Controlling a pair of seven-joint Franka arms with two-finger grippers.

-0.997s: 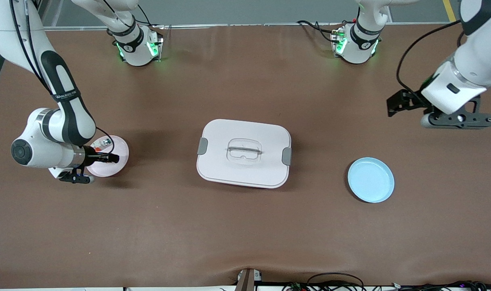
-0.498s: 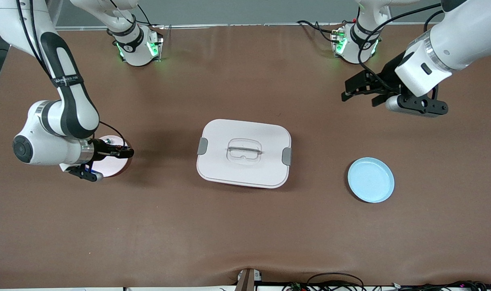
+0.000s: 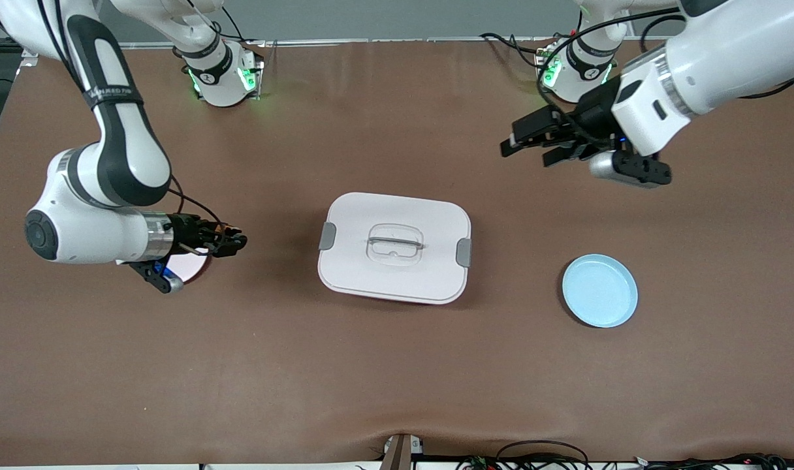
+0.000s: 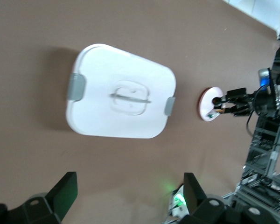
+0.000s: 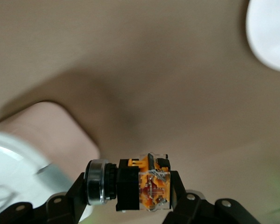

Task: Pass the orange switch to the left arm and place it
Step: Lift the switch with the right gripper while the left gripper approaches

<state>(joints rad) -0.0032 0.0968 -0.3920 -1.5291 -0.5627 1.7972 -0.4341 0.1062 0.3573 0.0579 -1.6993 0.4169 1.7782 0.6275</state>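
Switch (image 5: 142,182), small black-and-orange push-button with a silver ring, clamped between the closed fingers of the right gripper (image 3: 234,241). Held up over the brown table (image 3: 371,365), just past the rim of the pale pink round plate (image 3: 188,266), at about nine o'clock from the large white rounded-rectangular plastic box (image 3: 394,247) with grey side clips. Right forearm slanting steeply down, bent at the elbow, pointing toward the box. Left gripper (image 3: 524,145) hanging at about two o'clock from the box, jaws spread wide on nothing, forearm also slanting steeply down. Light blue round plate (image 3: 599,290) lying at four o'clock from the box.
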